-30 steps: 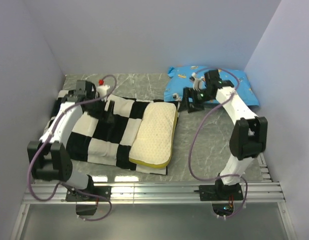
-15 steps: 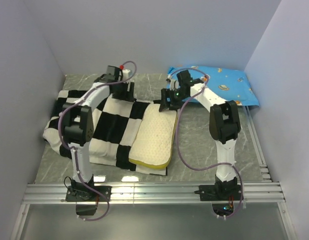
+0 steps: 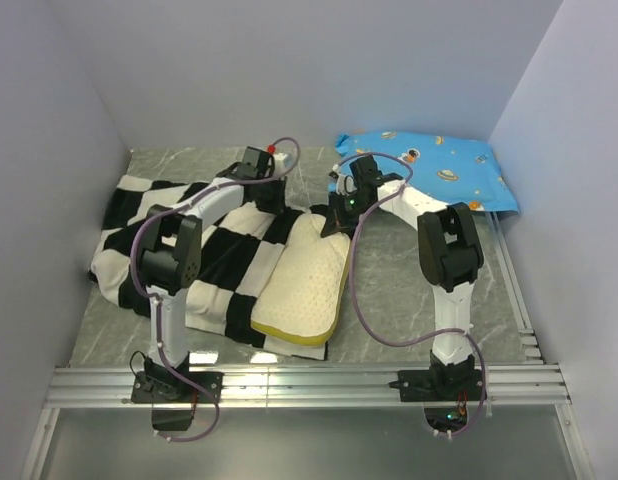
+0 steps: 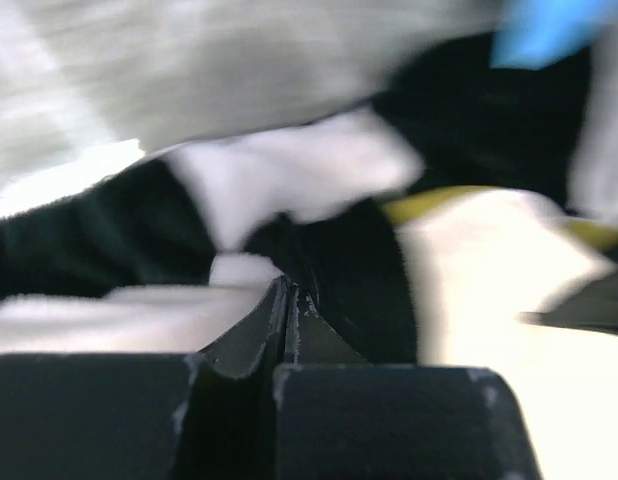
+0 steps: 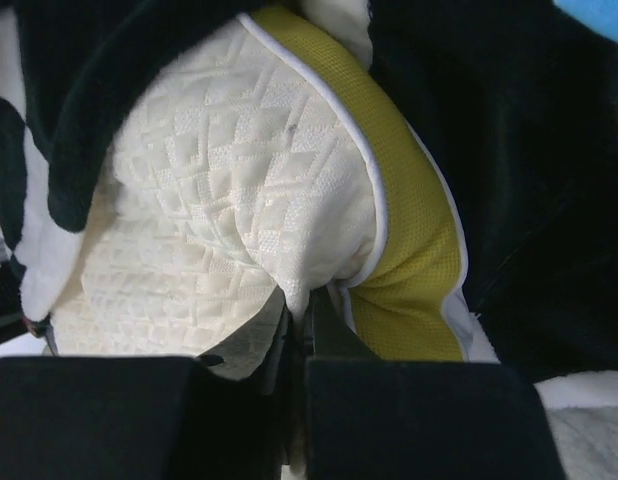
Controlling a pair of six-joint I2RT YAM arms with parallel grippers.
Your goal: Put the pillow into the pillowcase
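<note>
**Top external.** Pillow [image 3: 301, 285]: lies on top of the checkerboard pillowcase [image 3: 149, 235], far corner at the right claw [image 3: 334, 215]. Left claw [image 3: 274, 200]: at the case's far edge, just beside the right claw. Blue cartoon-print pillow [image 3: 429, 170]: beyond the right claw, apart.

**Left wrist (blurred).** Claw clenched, pinching a fold of black-and-white case fabric. The cream pillow is just to its right.

**Right wrist.** Claw clenched on the pillow's quilted corner, with yellow piping beside the tips. Dark case fabric laps over the corner above.

**Progress.** Judged early: both grips are taken, and the insertion is nearly all left.
</note>
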